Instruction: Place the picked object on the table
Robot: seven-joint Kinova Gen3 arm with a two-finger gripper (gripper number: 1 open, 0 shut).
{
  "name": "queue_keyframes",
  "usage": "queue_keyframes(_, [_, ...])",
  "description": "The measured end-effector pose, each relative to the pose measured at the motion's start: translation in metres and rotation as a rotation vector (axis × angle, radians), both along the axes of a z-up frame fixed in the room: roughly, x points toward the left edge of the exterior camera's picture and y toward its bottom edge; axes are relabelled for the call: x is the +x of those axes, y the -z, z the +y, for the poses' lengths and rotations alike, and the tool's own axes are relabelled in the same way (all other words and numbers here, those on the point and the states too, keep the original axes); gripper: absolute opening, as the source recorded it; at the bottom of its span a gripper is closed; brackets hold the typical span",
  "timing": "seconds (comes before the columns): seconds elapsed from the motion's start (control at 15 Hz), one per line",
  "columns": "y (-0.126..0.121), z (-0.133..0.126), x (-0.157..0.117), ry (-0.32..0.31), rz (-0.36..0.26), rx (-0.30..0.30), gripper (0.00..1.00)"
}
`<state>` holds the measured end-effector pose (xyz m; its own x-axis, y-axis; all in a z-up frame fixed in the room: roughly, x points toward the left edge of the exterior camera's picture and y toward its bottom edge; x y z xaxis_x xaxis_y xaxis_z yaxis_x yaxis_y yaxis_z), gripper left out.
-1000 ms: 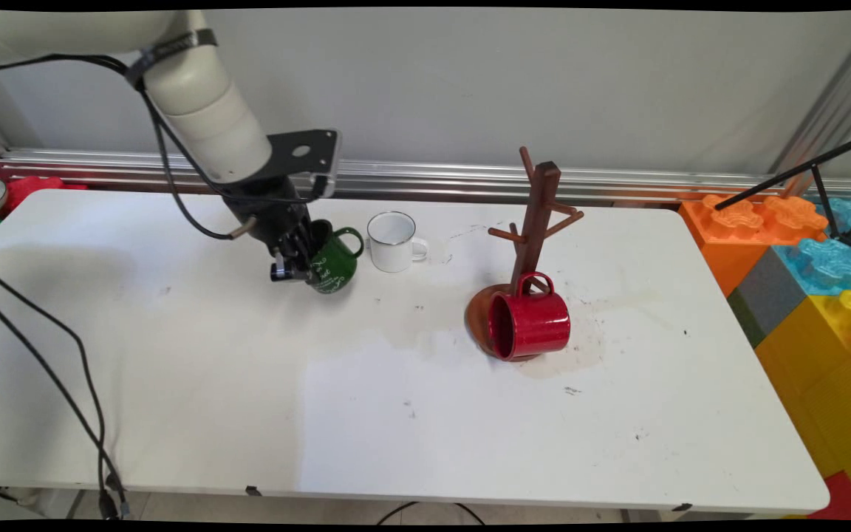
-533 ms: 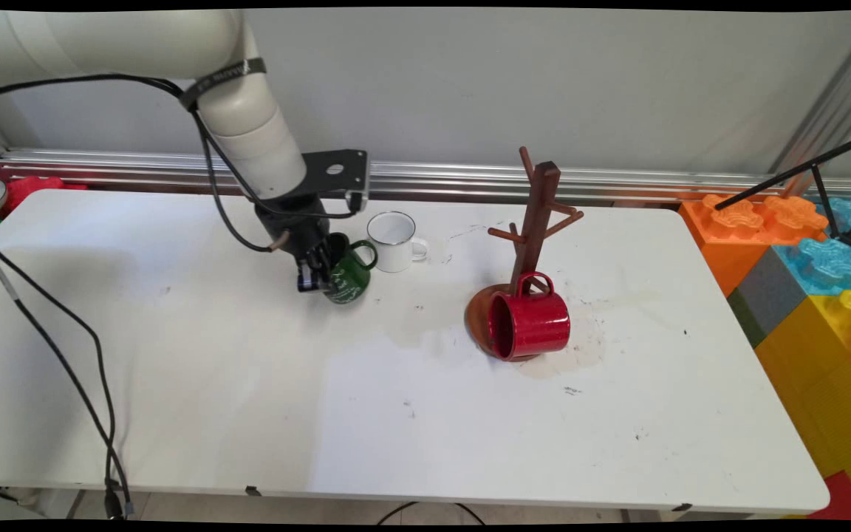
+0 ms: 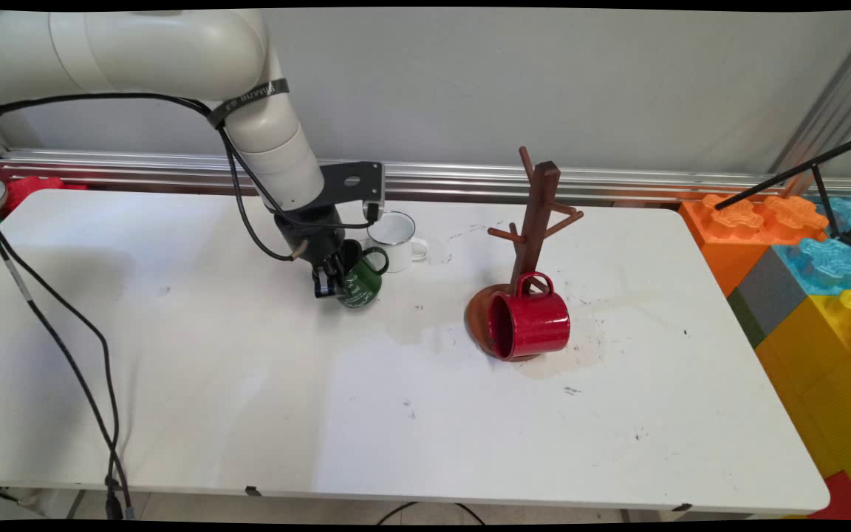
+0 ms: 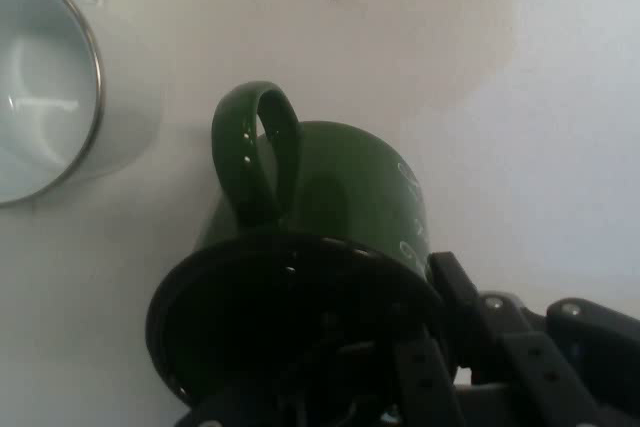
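At the left of the main view, black cables [image 3: 63, 347] hung from the arm [image 3: 137, 52] down past the table's [image 3: 211, 414] near edge. The arm reached in from the upper left and ended in the gripper [image 3: 328, 279], which was clamped on the wall of a green mug [image 3: 361, 284]: in the hand view one finger went down inside the mug's dark mouth and the other lay against its outer wall, on the side away from the handle. The mug was tilted, its mouth up toward the hand and its base down toward the table; whether the base touched the table could not be told. Its long axis ran roughly along the gripper's own line, and its handle pointed away to the right, toward a white mug [image 3: 394, 231] that stood upright just behind and to the right of it, close but apart.

Further right, well apart from both, a brown wooden mug stand [image 3: 536, 214] rose from a round base, its upper pegs bare. A red mug [image 3: 529, 324] hung sideways by its handle from a low peg, over that base, mouth facing left, handle up against the post.

The white table was scuffed and stained about the stand. Behind it ran a metal rail [image 3: 617, 181] below a plain grey wall; coloured foam blocks [image 3: 802, 281] were stacked off the right end.
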<state>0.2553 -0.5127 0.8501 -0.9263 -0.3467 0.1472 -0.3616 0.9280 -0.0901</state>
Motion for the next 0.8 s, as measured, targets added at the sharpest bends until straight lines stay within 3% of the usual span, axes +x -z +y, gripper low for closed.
queue_keyframes(0.8, [0.017, -0.008, 0.001, -0.003, 0.004, -0.004, 0.0])
